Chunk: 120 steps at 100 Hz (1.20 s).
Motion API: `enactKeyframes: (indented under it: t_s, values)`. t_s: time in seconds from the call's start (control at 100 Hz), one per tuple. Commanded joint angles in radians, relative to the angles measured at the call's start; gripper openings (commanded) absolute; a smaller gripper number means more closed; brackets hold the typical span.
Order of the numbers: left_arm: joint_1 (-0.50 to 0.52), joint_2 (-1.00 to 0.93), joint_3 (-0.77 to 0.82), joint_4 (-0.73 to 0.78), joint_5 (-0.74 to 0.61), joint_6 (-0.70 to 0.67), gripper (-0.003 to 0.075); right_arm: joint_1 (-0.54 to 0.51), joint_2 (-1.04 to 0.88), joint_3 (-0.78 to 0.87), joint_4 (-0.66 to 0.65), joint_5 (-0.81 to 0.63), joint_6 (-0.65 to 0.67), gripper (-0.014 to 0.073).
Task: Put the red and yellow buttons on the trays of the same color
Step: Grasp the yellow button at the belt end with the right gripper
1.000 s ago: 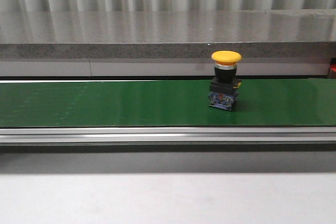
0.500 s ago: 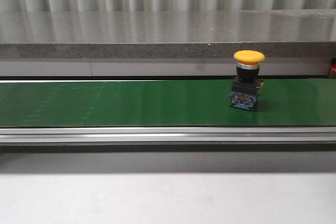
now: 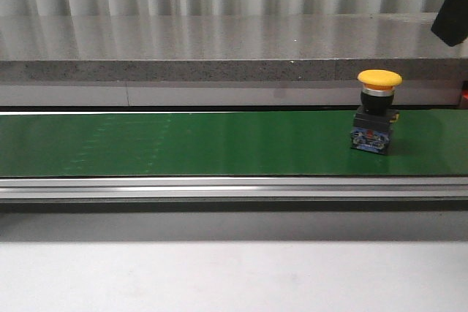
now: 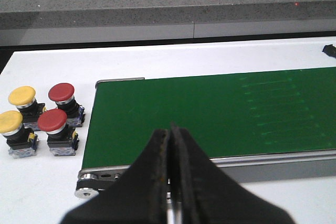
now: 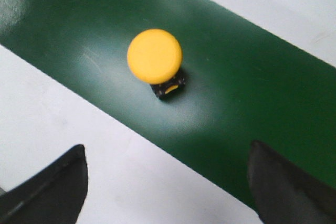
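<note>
A yellow button with a black base stands upright on the green conveyor belt, near its right end. From above, the right wrist view shows the same yellow button a little ahead of my right gripper, which hangs open with nothing between its fingers. My left gripper is shut and empty above the belt's near edge. On the white table beside the belt's end stand two red buttons and two yellow buttons. No trays are in view.
The belt's roller end and metal frame lie just below my left gripper. A grey stone ledge runs behind the belt. A dark part of my right arm shows at the top right of the front view.
The yellow button has travelled to the right along the belt. A dark part of the right arm has come into the front view at the top right.
</note>
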Motion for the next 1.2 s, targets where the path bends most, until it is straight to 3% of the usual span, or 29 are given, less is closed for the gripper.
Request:
enactKeyframes:
  t_s: [0.0, 0.83, 0.92, 1.07, 1.19]
  values:
    - [-0.007, 0.007, -0.026, -0.013, -0.080, -0.002, -0.0020, 0.001, -0.022, -0.020, 0.020, -0.064, -0.022, 0.0616]
    - [-0.007, 0.007, -0.026, -0.013, -0.080, -0.002, -0.0020, 0.001, 0.254, -0.020, 0.021, -0.286, -0.028, 0.0599]
    - [-0.007, 0.007, -0.026, -0.013, -0.080, -0.002, -0.0020, 0.000, 0.263, -0.020, 0.021, -0.288, -0.023, 0.0495]
    - [-0.007, 0.007, -0.026, -0.013, -0.080, -0.002, -0.0020, -0.002, 0.264, -0.020, 0.021, -0.262, -0.004, 0.0198]
    - [-0.007, 0.007, -0.026, -0.013, -0.080, -0.002, -0.0020, -0.013, 0.261, -0.020, 0.021, -0.233, 0.040, 0.0109]
